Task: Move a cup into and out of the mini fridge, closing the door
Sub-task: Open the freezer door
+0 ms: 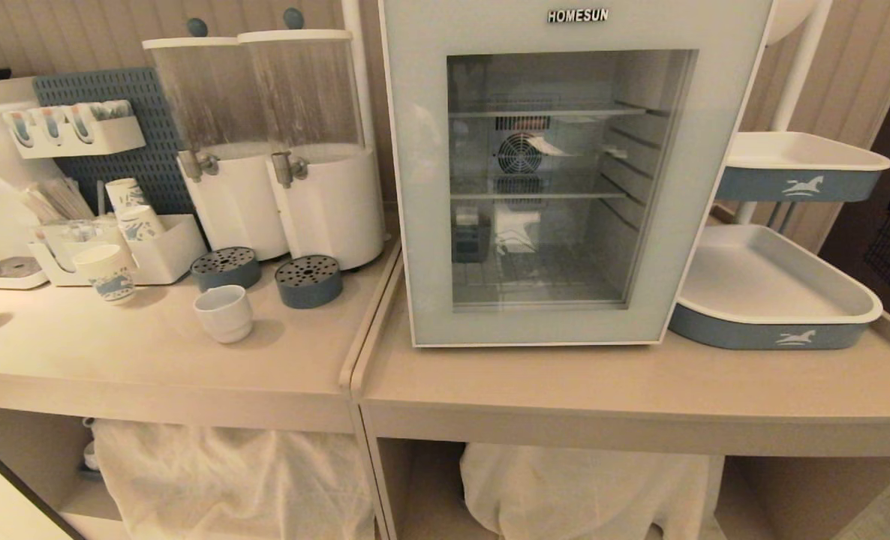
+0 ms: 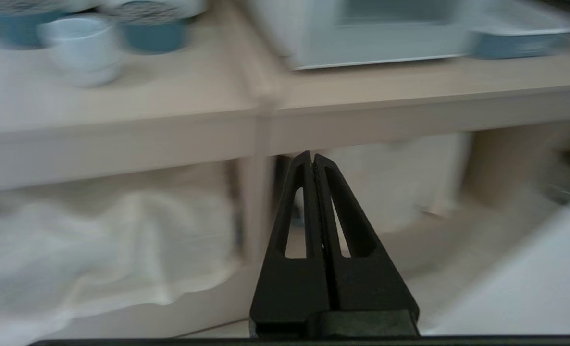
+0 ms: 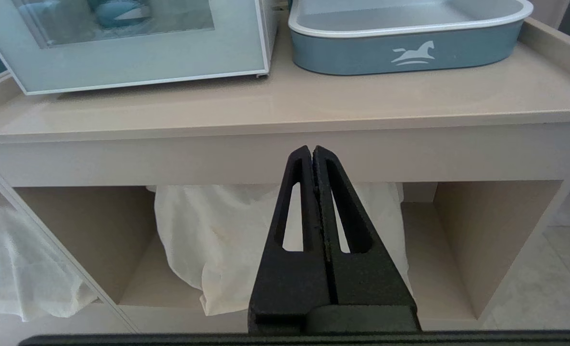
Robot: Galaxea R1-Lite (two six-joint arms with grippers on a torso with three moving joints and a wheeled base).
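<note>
Right now both grippers clenched, empty: left gripper point(image 2: 312, 156) & right gripper point(image 3: 312, 150) low in front of counter. Cup point(image 1: 224, 313) on counter at 9 o'clock from mini fridge point(image 1: 565, 172), door point(image 1: 430, 225) shut.

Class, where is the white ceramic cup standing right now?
In the head view the cup stands on the left counter, just before the two blue drip trays, left of the mini fridge.

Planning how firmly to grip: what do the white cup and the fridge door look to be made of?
The cup looks like glazed ceramic: smooth, opaque white with a soft sheen. The door seems a frosted pale panel, glass or plastic, around a clear glass window showing shelves and reflections.
</note>
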